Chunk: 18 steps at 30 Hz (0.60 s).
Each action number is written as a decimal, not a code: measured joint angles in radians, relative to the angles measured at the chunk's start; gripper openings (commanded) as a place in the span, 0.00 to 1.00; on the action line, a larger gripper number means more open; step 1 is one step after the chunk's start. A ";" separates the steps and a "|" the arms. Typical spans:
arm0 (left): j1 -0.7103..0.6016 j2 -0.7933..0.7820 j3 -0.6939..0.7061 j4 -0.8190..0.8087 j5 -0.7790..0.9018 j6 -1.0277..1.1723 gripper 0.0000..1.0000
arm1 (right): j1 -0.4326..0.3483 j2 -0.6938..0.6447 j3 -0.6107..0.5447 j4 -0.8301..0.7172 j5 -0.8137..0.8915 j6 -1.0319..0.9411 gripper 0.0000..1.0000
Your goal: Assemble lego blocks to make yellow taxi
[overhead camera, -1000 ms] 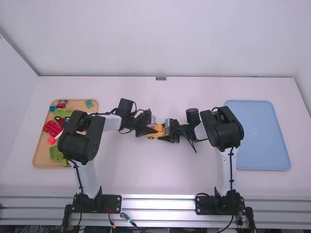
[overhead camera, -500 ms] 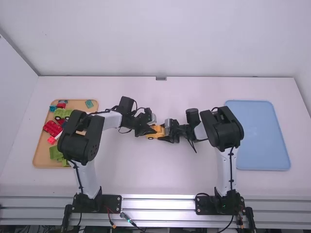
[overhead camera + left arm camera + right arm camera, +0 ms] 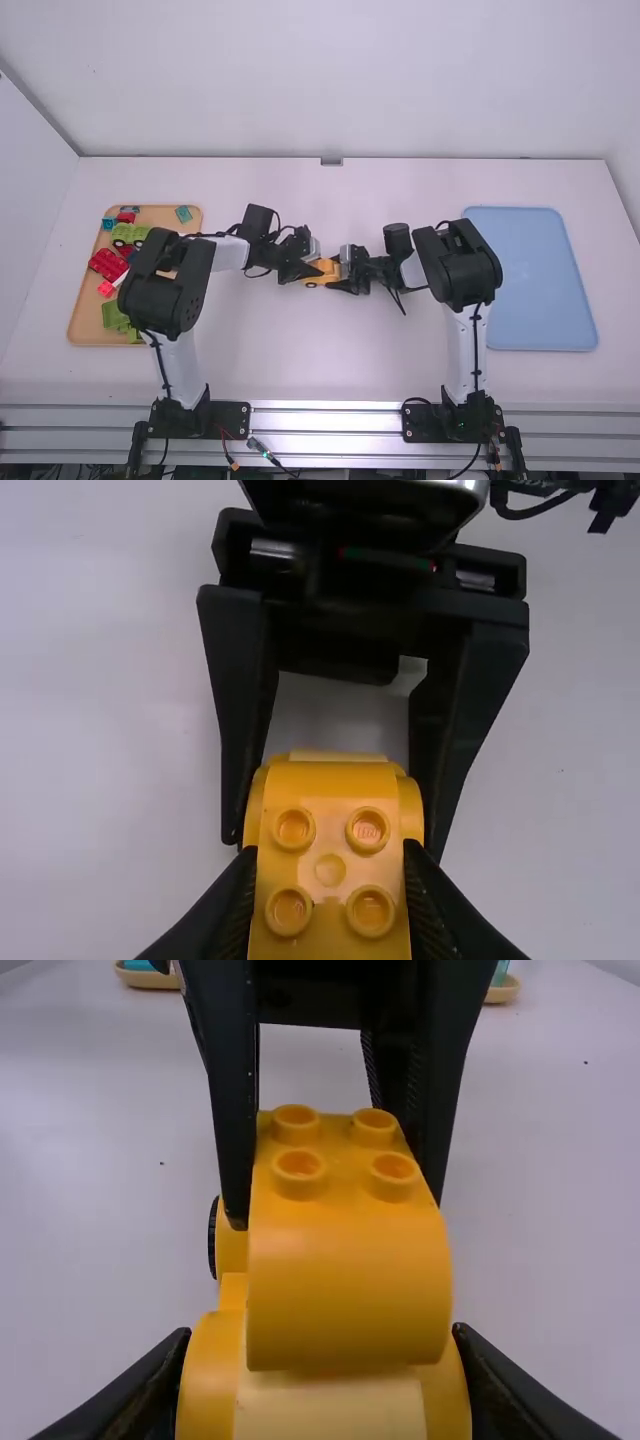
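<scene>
My left gripper (image 3: 308,270) and my right gripper (image 3: 346,272) meet at the middle of the table, with the yellow taxi pieces (image 3: 323,268) between them. In the left wrist view, my left gripper (image 3: 330,865) is shut on a yellow block (image 3: 330,830) with four studs and a curved end. In the right wrist view, this block lies over a yellow wheeled base (image 3: 210,1360), and my right gripper (image 3: 325,1385) is shut on the base's sides. A black wheel (image 3: 213,1238) shows beside it. How firmly block and base are joined, I cannot tell.
At the left stands a wooden tray (image 3: 85,325) holding red, green and teal pieces, partly under the left arm. A blue tray (image 3: 535,280) lies at the right, beyond the right arm.
The left wrist tipped slightly half a second ago and has come back close to its earlier pose. The right arm has kept still. Both grippers still hold the yellow pieces.
</scene>
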 measured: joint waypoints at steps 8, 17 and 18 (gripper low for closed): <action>-0.021 -0.019 -0.043 0.096 -0.032 -0.013 0.02 | -0.009 0.000 0.000 -0.003 -0.005 -0.001 0.41; -0.050 -0.032 -0.065 0.128 -0.068 0.002 0.02 | -0.021 0.000 -0.001 -0.002 -0.002 0.000 0.41; -0.050 -0.033 -0.065 0.129 -0.072 -0.002 0.02 | -0.021 0.000 -0.001 -0.002 -0.003 0.000 0.41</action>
